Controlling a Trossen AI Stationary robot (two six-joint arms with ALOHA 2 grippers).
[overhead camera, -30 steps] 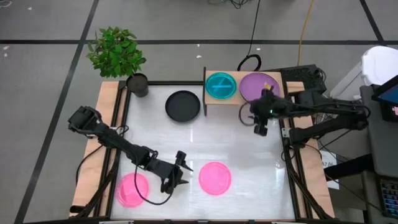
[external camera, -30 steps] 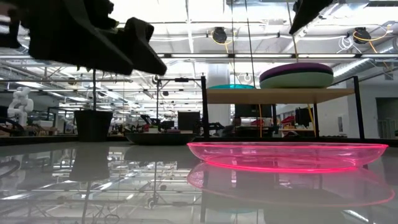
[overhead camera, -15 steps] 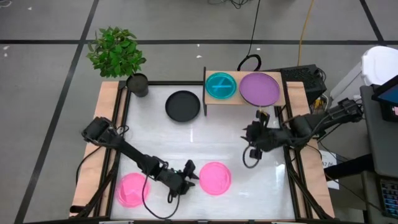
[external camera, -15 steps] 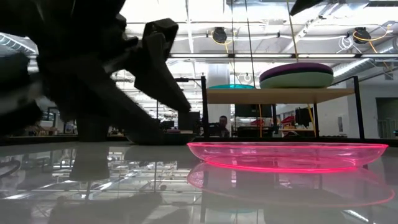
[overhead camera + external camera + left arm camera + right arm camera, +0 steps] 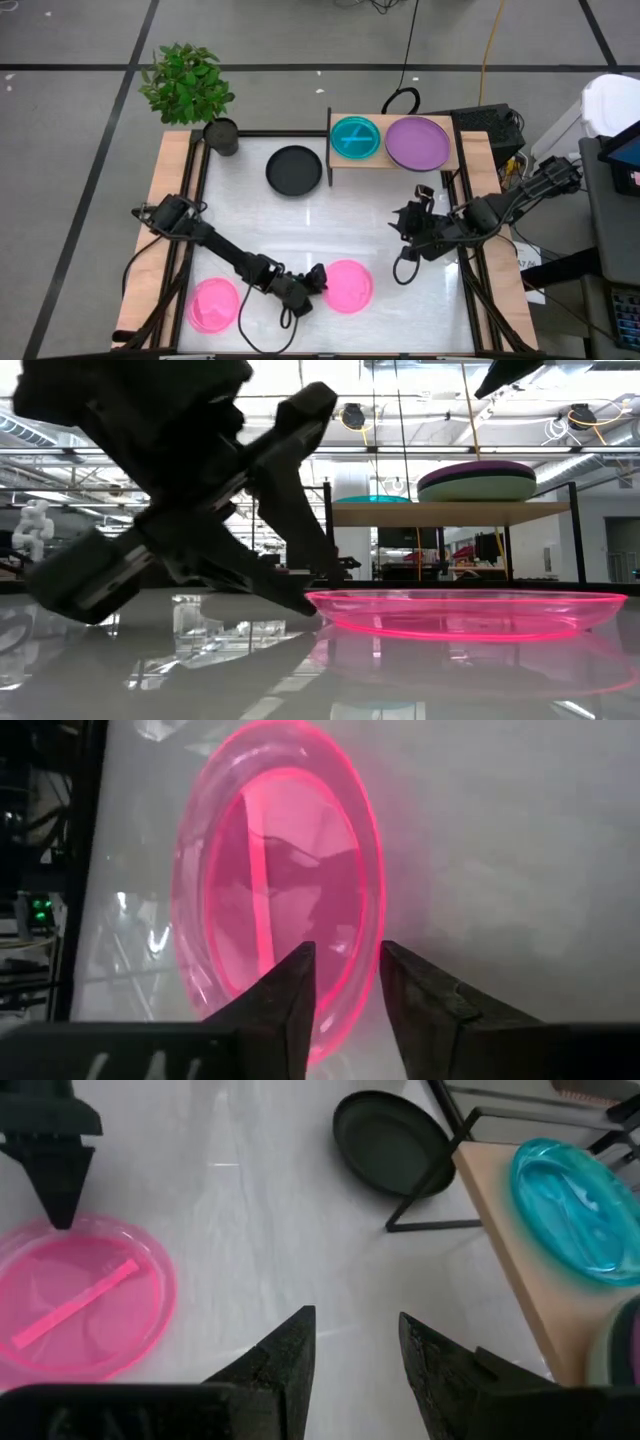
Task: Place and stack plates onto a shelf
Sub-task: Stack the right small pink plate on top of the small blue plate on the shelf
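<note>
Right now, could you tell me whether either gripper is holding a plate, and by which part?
Nothing is held. The left gripper is open, its fingers straddling the near rim of the pink plate. The right gripper is open and empty over bare table.

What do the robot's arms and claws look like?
Both arms are dark and jointed, like thin black branches. The left claw and the right claw each end in two flat, wedge-shaped black fingers. A black cable loops off each wrist, near the claw. No coloured markings show.

Bright ceiling lights shine evenly from above. The glossy table mirrors them as glare and reflections. The left end effector looms large, dark and softly blurred.
</note>
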